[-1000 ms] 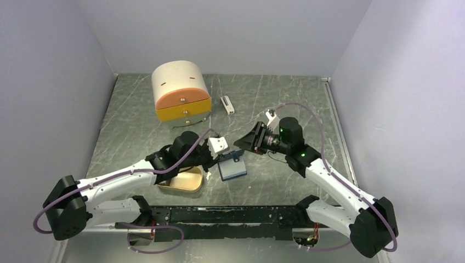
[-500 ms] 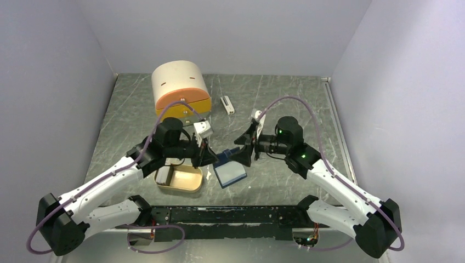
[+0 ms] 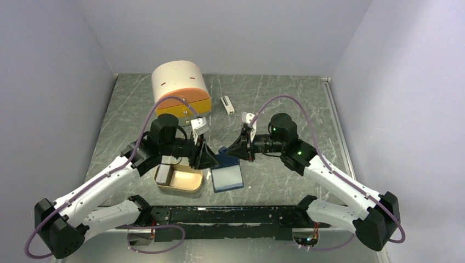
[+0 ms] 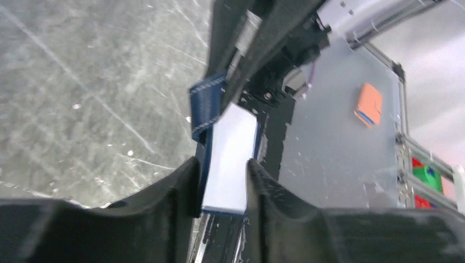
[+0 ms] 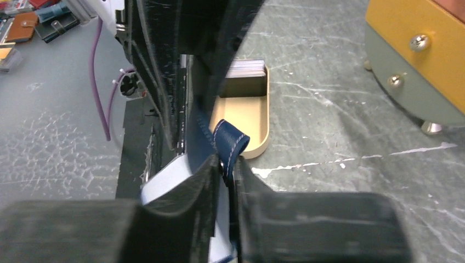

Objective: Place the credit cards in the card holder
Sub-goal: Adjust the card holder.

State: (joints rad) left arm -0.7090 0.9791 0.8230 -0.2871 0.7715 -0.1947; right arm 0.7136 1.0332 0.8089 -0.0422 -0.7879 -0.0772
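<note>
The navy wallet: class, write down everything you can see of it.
The navy wallet is held open above the grey table between both claws, pale inner panel facing up. It looks like soft leather with light stitching and a small tab. The right claw pinches that tab; the left claw stands open around its opposite edge.

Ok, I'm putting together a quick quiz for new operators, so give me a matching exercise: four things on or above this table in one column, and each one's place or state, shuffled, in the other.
Things:
A. card holder
B. tin
C. white bar
D. drawer unit

Places or states:
1. stands at the back left of the table
2. holds a stack of cards at one end
3. lies alone just right of the drawer unit
4. open, pale blue inside showing

Pairs: A-4, B-2, C-3, D-1
</note>
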